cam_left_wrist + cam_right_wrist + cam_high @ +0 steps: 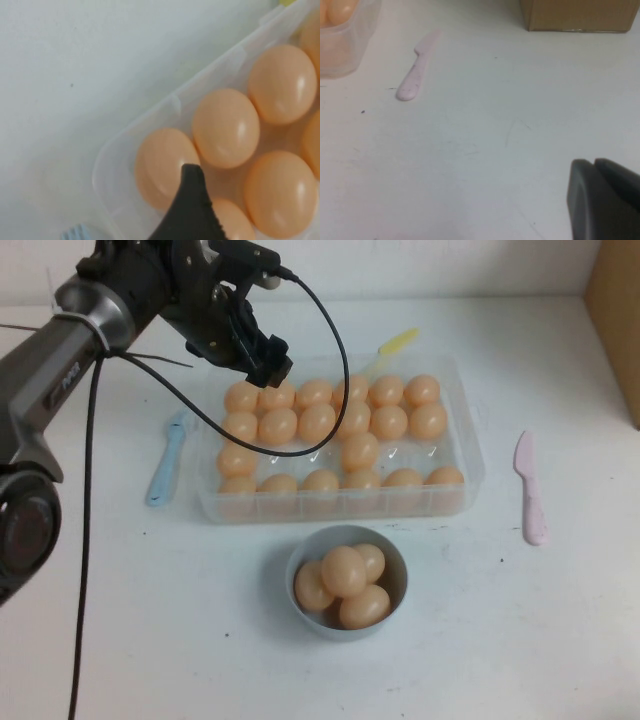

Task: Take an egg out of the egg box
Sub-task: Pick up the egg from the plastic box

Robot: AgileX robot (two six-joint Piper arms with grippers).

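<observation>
Your left gripper (268, 368) hovered over the far left corner of the egg box (470, 445), fingers spread and grasping nothing; the corner egg (241, 397) below it sat untouched in its cell. By my reckoning you had not yet lifted this one out. The bowl (300, 592) nearer you held four eggs. Your right gripper (602, 200) rested low over bare table at the right, fingers clenched. I could read no lettering, not even the arm's marking.
</observation>
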